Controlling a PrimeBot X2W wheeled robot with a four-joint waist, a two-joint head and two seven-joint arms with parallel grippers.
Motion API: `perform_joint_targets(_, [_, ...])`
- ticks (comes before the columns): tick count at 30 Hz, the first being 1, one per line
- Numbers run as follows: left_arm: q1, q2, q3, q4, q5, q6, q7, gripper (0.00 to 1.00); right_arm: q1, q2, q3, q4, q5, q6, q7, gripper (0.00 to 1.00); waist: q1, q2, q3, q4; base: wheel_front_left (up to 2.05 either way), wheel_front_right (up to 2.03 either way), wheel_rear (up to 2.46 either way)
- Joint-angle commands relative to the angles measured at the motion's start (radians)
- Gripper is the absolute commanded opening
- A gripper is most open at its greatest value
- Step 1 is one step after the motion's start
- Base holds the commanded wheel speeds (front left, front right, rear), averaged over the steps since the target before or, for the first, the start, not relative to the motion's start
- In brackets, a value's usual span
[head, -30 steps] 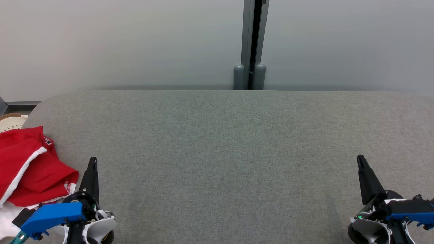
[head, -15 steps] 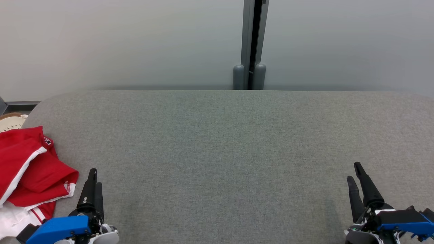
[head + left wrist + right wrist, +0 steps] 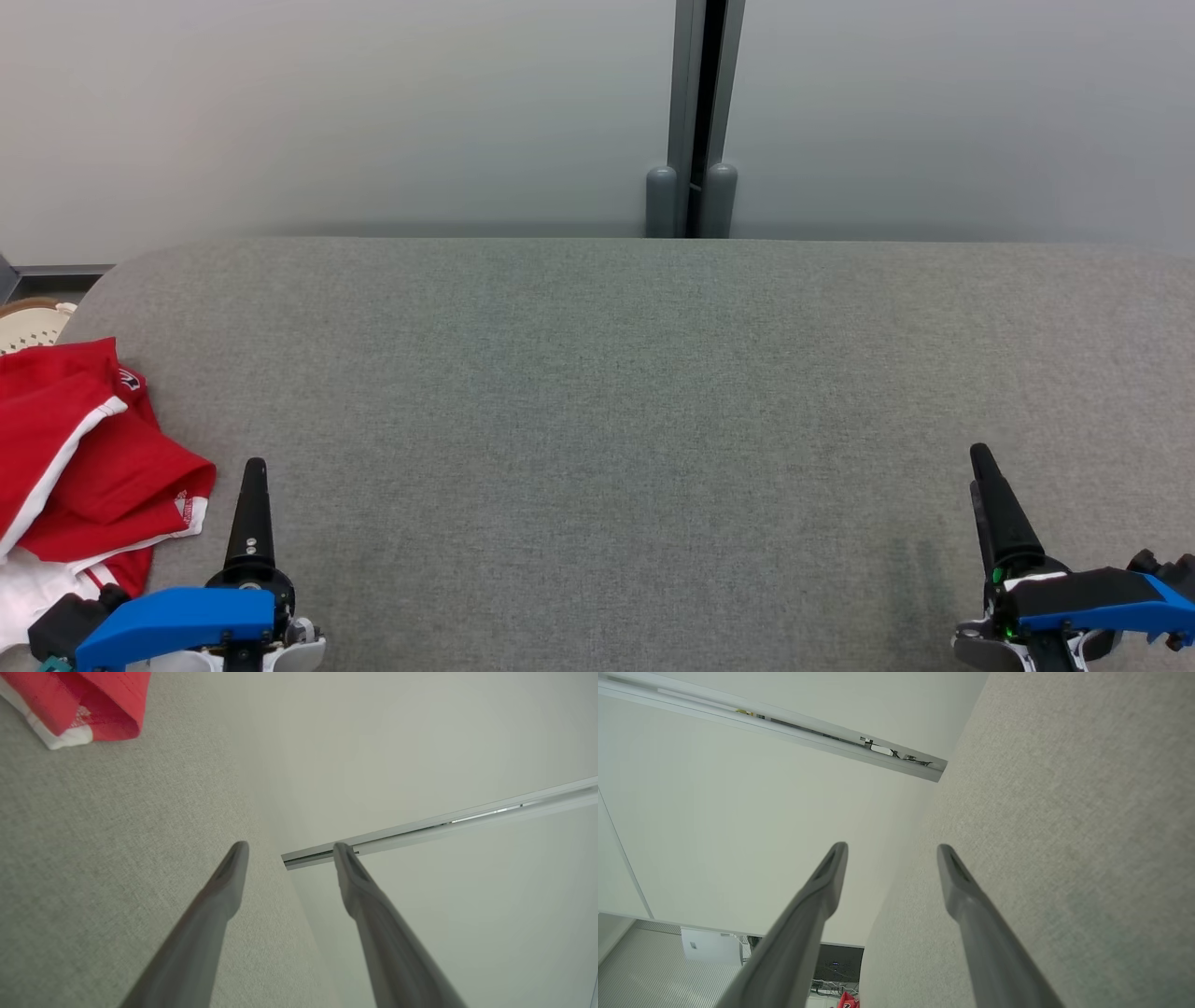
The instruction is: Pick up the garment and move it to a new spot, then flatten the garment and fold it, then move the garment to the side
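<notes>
Near pale basket [image 3: 30,325], red garment [image 3: 89,471]

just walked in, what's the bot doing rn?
Nothing is being handled yet. The red and white garment lies crumpled at the left edge of the grey fabric-covered table. The left gripper sits just beside it with its fingers open, empty and clear of the cloth. The right gripper is at the far right side of the table, also open and empty. The pick-up has not begun.
</notes>
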Motion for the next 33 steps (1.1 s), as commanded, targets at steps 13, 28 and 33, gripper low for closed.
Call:
perform_joint_targets(13, [-0.03,0.008,-0.02,-0.013,0.289,0.003,-0.056,1.0,-0.037,-0.003,0.006,0.009,-0.232,0.001,-0.057,1.0,0.0,-0.0001,0.011,0.006,0.0,0.0,0.0])
perform_joint_targets(28, [-0.027,0.023,-0.08,-0.017,0.566,0.058,-0.108,1.0,-0.04,-0.005,0.057,0.009,-0.512,0.002,-0.108,1.0,0.0,-0.0001,0.021,0.013,0.0,0.0,0.0])
perform_joint_targets(33, [-0.029,0.036,-0.107,-0.024,0.633,0.071,-0.123,1.0,-0.039,-0.006,0.058,0.0,-0.584,0.002,-0.123,1.0,0.0,-0.0001,0.024,0.016,0.0,0.0,0.0])
